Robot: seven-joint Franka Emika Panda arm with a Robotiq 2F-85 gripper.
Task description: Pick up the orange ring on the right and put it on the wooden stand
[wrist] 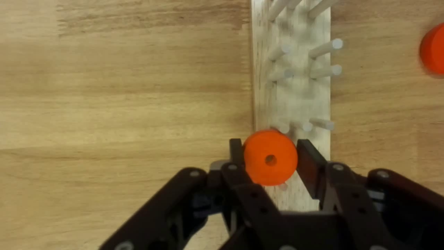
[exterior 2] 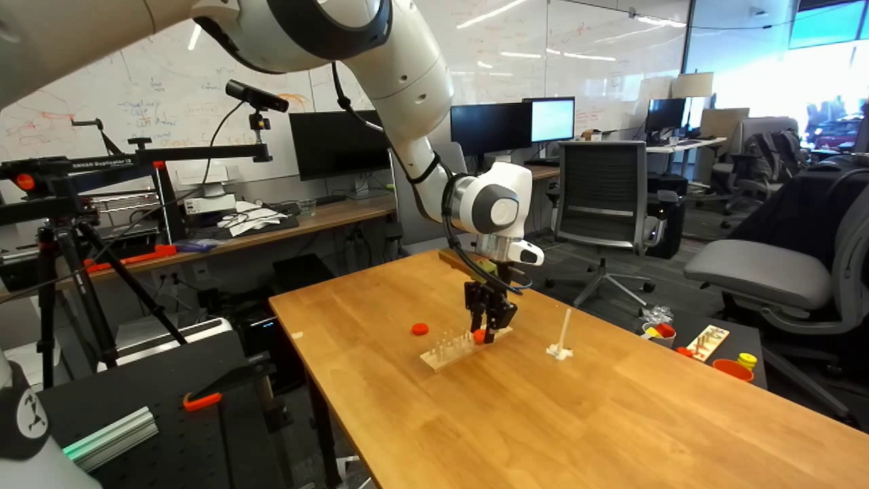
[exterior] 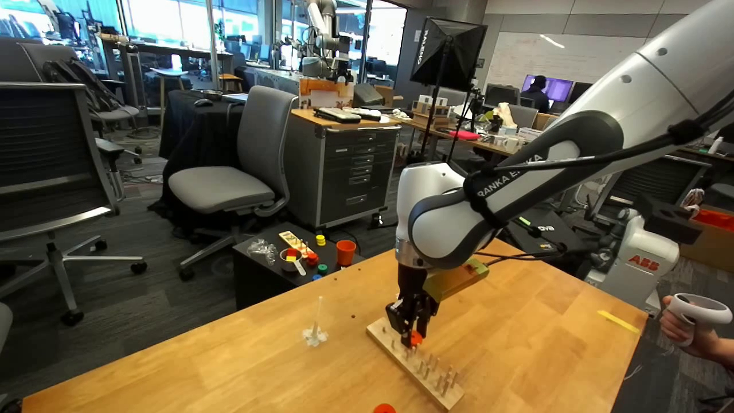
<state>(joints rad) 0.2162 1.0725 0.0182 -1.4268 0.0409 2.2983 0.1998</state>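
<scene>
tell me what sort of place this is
Most likely a robotics lab set up in an office-like space: there's a big white and grey robot arm, another machine lettered ABB, and a scribbled-on whiteboard.

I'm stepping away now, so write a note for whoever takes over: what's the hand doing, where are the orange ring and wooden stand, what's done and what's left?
Hand: closed on the orange ring, gripping its sides.
Ring: held over part of the wooden stand.
Stand: on the table, pegs upright; another orange-red piece lies beside it.
Done: ring gripped and at the stand.
Left: its hole shows no peg, so it probably needs lining up with one, lowering and letting go.
</scene>
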